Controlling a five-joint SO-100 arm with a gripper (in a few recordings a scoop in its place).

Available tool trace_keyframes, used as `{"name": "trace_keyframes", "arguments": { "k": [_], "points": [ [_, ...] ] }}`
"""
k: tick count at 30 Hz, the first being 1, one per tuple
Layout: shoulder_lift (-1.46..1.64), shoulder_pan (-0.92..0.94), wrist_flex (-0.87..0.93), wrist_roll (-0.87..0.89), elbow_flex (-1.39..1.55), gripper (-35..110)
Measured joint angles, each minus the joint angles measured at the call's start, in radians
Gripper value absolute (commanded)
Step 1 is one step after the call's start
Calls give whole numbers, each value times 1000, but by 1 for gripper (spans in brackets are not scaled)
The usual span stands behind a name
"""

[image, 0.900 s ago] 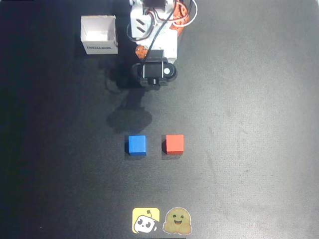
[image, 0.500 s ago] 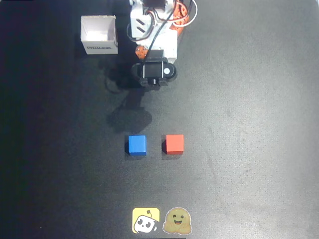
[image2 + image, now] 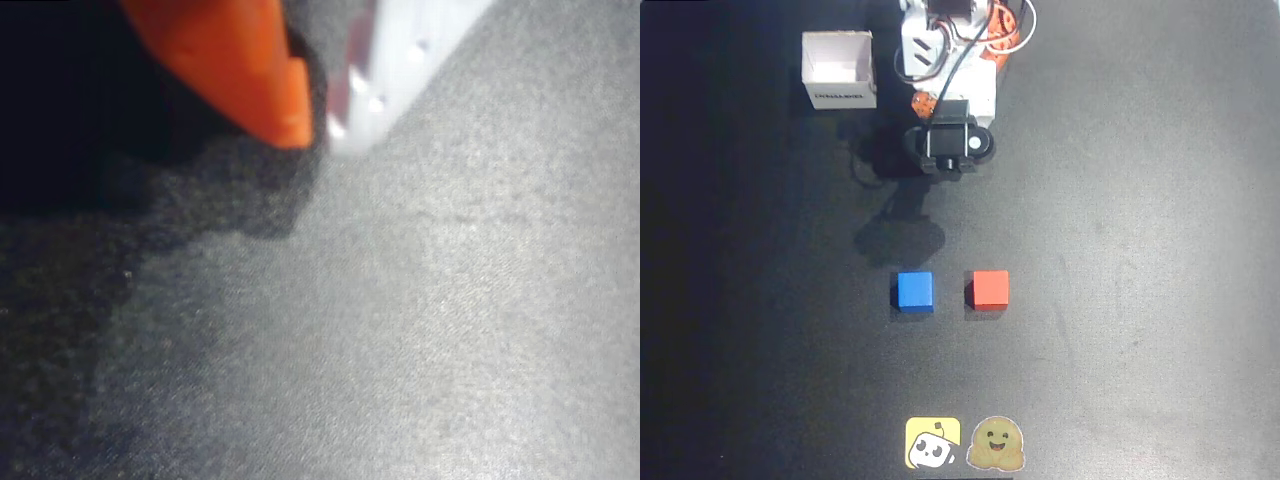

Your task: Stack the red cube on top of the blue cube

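In the overhead view the blue cube [image 3: 912, 291] and the red cube [image 3: 989, 289] sit side by side on the dark mat, a small gap apart, blue on the left. The arm is folded at the top of the table, with its gripper [image 3: 949, 150] tucked under the black wrist module, well above both cubes. The wrist view shows the gripper [image 3: 318, 130] from close up. There an orange fingertip [image 3: 275, 95] and a white fingertip [image 3: 365, 100] meet over bare mat, shut with nothing between them.
A small open white box [image 3: 839, 70] stands at the top left beside the arm's base [image 3: 945, 50]. Two stickers, a yellow one [image 3: 932, 442] and a tan smiling one [image 3: 996, 443], lie at the bottom edge. The dark mat [image 3: 1140, 250] spreads around the cubes.
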Motion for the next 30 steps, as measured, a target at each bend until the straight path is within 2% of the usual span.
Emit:
{"name": "trace_keyframes", "arguments": {
  "k": [30],
  "points": [
    [0,0,0,-26,0,0]
  ]
}}
